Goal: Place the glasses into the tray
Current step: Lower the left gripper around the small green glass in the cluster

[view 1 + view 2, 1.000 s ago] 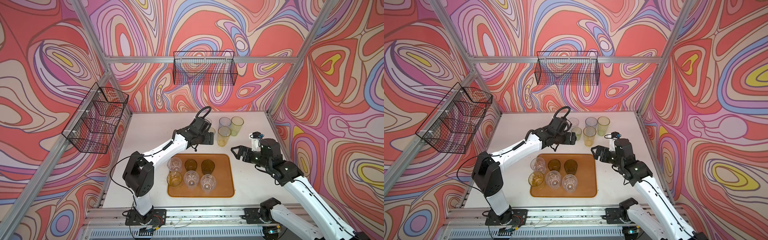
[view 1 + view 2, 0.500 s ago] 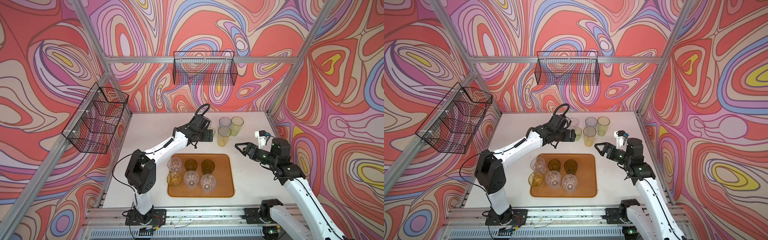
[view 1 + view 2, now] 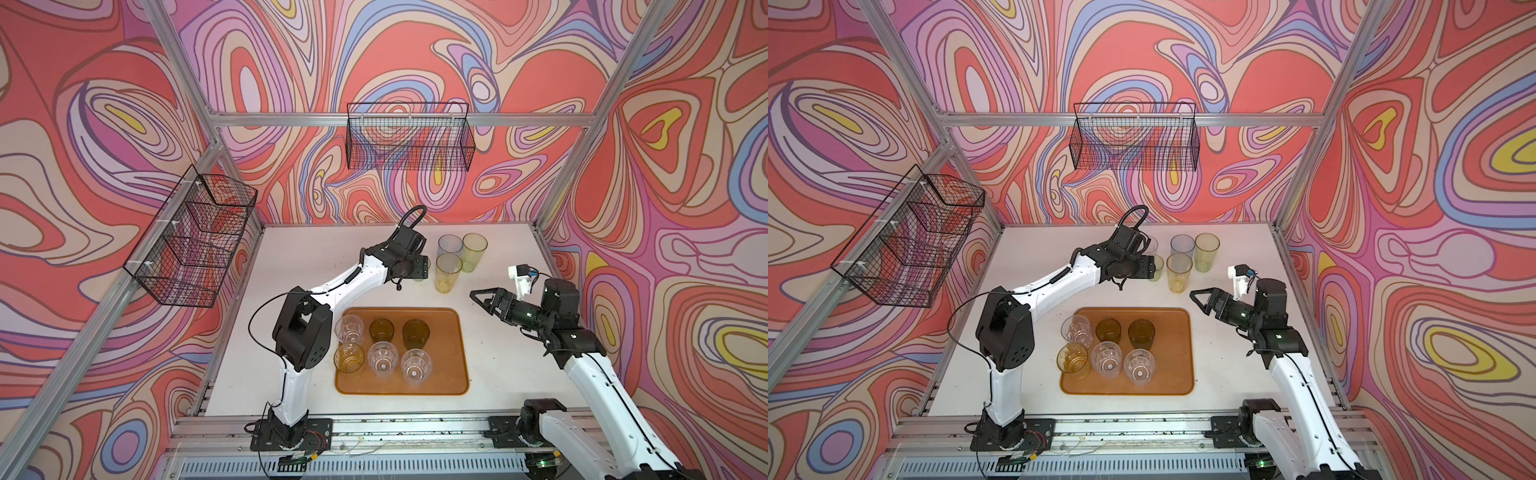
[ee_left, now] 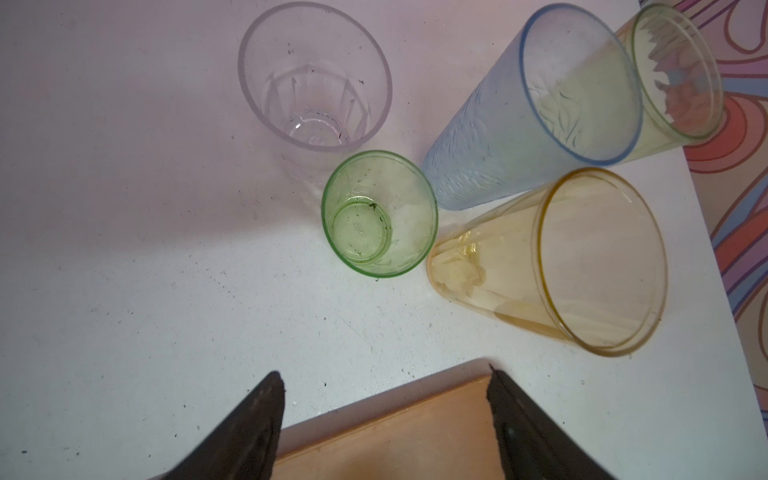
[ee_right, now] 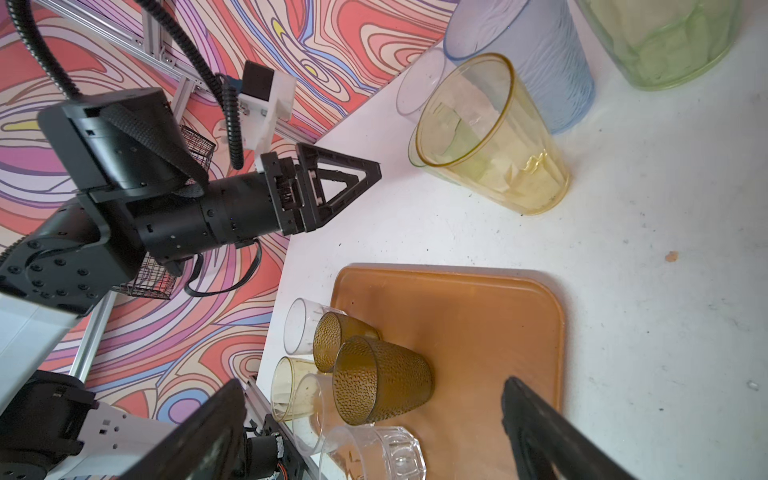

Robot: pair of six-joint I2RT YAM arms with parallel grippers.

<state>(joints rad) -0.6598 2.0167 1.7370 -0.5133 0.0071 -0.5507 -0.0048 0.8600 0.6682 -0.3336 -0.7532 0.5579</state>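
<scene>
Left wrist view looks down on the white bench (image 4: 124, 291) and the five tumblers standing there. A short green glass (image 4: 379, 214) is nearest the arm, with a clear faceted glass (image 4: 314, 79) farther off. Three tall ones are bunched beside them: the yellow glass (image 4: 552, 266), the grey-blue glass (image 4: 532, 108) and the yellow-green glass (image 4: 677, 75). The left gripper (image 4: 384, 374) hangs short of the green glass, its jaws apart with nothing between them.

In a top view the tray (image 3: 459, 353) lies on the bench nearer the arm bases. Six short glasses (image 3: 382, 359) stand upright in two rows on its left part (three clear, one amber, two olive-brown), so its right part is bare. The right gripper (image 3: 482, 300) is spread wide and empty above the bench, just beyond the tray's far right corner and near the yellow glass.

Roughly half the job looks done. The step in hand, I judge, is the left arm's reach for the green glass. The next move calls for care, because the green glass stands close against the yellow and grey-blue ones (whether it touches them I cannot tell). The fingers should straddle it from its open side, close gently on the slick wall and lift it straight up. The arm can then carry it to the tray's bare part.
</scene>
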